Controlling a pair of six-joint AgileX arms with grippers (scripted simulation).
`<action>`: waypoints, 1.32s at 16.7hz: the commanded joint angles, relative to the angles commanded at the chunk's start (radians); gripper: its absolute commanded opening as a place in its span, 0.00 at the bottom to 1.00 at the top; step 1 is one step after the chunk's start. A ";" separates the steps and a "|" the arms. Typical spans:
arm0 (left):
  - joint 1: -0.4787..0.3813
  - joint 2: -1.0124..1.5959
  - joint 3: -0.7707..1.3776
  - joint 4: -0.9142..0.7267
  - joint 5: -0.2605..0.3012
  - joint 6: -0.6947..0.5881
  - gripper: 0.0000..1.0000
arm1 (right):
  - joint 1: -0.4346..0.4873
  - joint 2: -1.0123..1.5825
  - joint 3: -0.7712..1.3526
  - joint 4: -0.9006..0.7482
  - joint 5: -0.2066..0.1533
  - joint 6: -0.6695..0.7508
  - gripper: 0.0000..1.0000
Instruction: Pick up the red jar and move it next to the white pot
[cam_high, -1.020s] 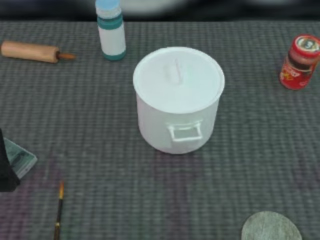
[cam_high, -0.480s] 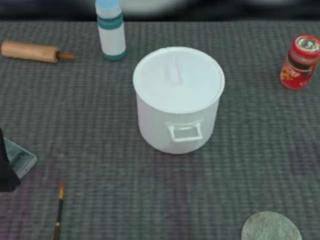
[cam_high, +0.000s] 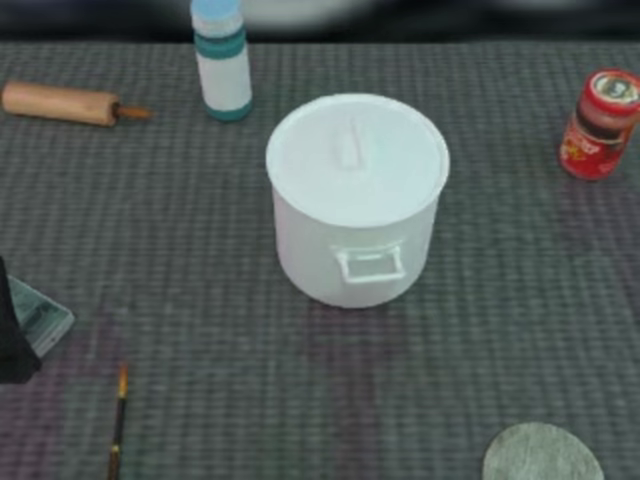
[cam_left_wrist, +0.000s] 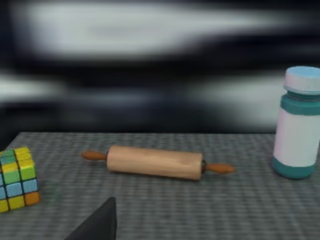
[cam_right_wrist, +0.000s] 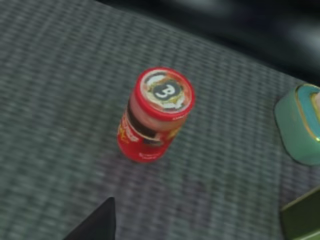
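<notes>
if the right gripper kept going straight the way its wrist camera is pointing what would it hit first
Most likely the red jar: it stands upright near the middle of the right wrist view, nothing showing between it and the camera. The gripper is out of the top view, so depth is a guess. A teal thing sits off to one side.

Little of the AgileX arms showed. The left arm appeared as a matte black block, and each wrist view caught one dark, pointed, unmarked wedge of gripper finger.

The red jar stands well right of the white pot
</notes>
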 joint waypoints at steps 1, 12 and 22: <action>0.000 0.000 0.000 0.000 0.000 0.000 1.00 | -0.001 0.107 0.105 -0.058 -0.011 -0.036 1.00; 0.000 0.000 0.000 0.000 0.000 0.000 1.00 | -0.012 1.185 1.185 -0.639 -0.126 -0.401 1.00; 0.000 0.000 0.000 0.000 0.000 0.000 1.00 | -0.017 1.549 1.564 -0.827 -0.166 -0.528 1.00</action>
